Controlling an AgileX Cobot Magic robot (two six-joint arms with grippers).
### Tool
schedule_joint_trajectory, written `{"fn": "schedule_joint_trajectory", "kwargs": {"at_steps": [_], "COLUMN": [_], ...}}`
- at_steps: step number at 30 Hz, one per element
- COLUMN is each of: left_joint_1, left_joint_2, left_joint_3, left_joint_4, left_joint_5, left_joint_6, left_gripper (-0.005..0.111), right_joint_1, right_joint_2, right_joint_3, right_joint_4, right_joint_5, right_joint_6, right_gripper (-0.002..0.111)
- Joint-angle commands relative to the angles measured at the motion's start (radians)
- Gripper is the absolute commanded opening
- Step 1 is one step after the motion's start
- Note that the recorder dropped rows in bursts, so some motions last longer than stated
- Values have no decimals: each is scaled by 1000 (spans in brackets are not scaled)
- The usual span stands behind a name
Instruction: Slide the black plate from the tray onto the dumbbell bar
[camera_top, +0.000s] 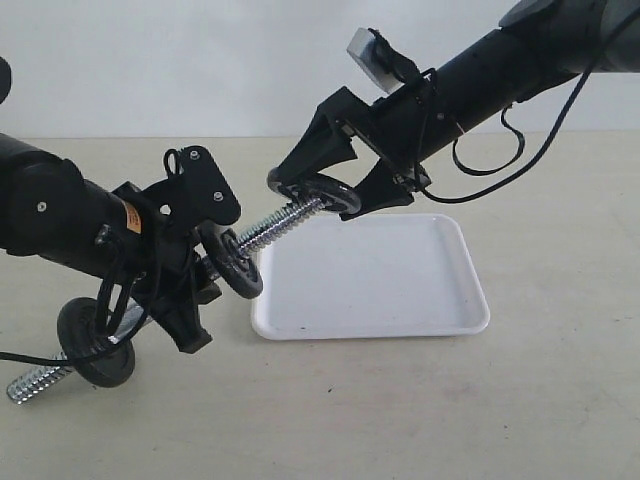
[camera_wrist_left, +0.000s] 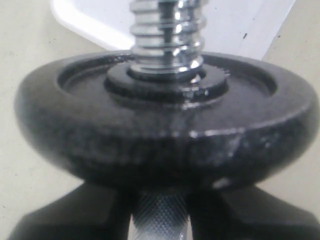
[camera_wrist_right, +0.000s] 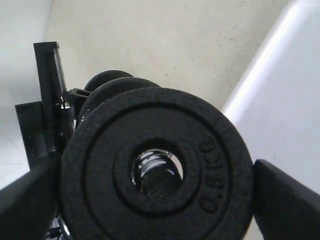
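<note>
The black plate (camera_top: 316, 190) is sitting between the fingers of the right gripper (camera_top: 327, 192), which is clamping it by its outer rim, one finger (camera_wrist_right: 287, 202) on each side. In the right wrist view the black plate (camera_wrist_right: 155, 172) is facing the camera flat on, with "0.5KG" raised on its face. The threaded tip of the dumbbell bar (camera_wrist_right: 156, 172) is showing inside its central hole. How far the tip is reaching through cannot be told.

The dumbbell bar (camera_top: 283, 223) is slanting down and away from the right gripper toward the left gripper (camera_top: 195, 262). That gripper is gripping the bar's knurled middle (camera_wrist_left: 159, 220) between its closed fingers (camera_wrist_left: 65, 222). Just beyond the left gripper, on the side toward the right gripper, a fitted disc (camera_top: 238, 262) is sitting on the bar. It is filling most of the left wrist view (camera_wrist_left: 165, 135), with coarse chrome thread rising out of its hub. On the far side of the left gripper a second disc (camera_top: 95, 342) is riding the bar's low end. The threaded stub (camera_top: 35, 383) past it is lying near the tabletop (camera_top: 400, 420).

The tray (camera_top: 400, 300) is lying flat on the tabletop below the right gripper. Both the black plate and the bar are hanging clear above the tray.
</note>
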Motion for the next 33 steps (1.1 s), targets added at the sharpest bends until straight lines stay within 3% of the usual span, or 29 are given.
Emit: {"fn": "schedule_joint_trajectory", "kwargs": {"at_steps": [1,24,33], "left_joint_1": [-13,-11,42], "left_joint_2": [-52,-104,-104], "left_joint_3": [-37,-37,-37], "left_joint_4": [-8,-47,-101], "left_joint_5": [-354,-400,-412], "left_joint_6": [9,7,7], "left_gripper": [4,4,4], "right_joint_1": [4,8,7], "right_joint_2": [-17,-17,-17], "right_joint_3": [-13,-13,-13], "right_joint_4": [96,159,170], "right_joint_5": [6,6,6], "right_joint_6": [-5,-45,-80], "right_gripper": [0,0,0]}}
